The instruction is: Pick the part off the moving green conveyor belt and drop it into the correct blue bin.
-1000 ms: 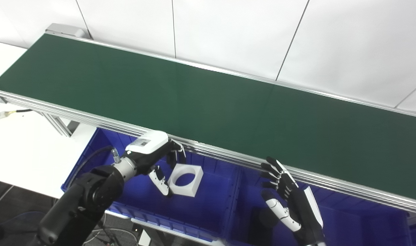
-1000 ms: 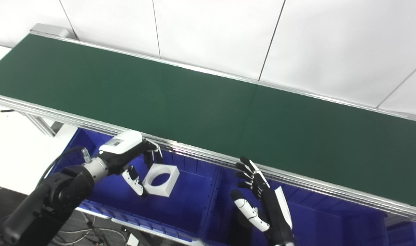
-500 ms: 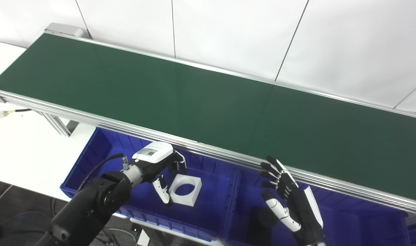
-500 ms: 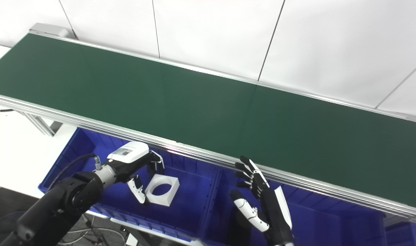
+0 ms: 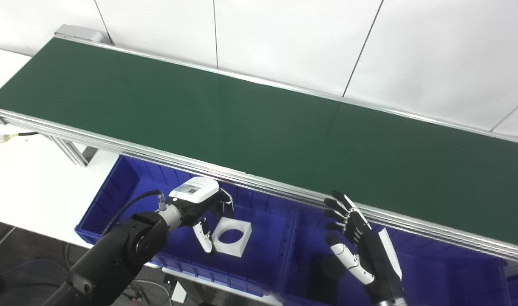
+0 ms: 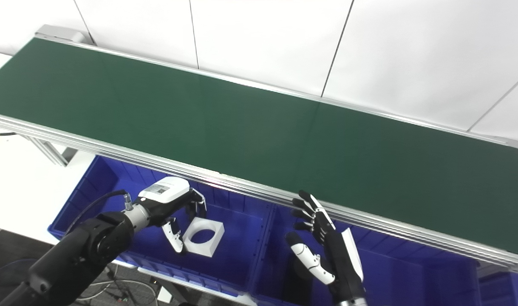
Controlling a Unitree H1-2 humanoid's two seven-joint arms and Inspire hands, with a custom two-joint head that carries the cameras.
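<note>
Step in hand: the drop; the part is off the belt and down inside a bin, so picking is done and release is what remains.
Part: a white square block with a round hole, low in the left blue bin, at about 7 o'clock in the view.
Left hand: the left hand is curled over the part from 10 o'clock, thumb along its left edge and fingers at its top corner; it looks to be pinching the part, though whether the part already rests on the bin floor I cannot tell.
Right hand: the right hand hovers over the neighbouring blue bin at 5 o'clock, fingers spread wide, holding nothing.
Conveyor belt: the green conveyor belt is bare.
Next move: spread the left fingers to let the part go, then lift the hand straight up, clear of the bin wall and the belt's aluminium rail just above at 12 o'clock.
</note>
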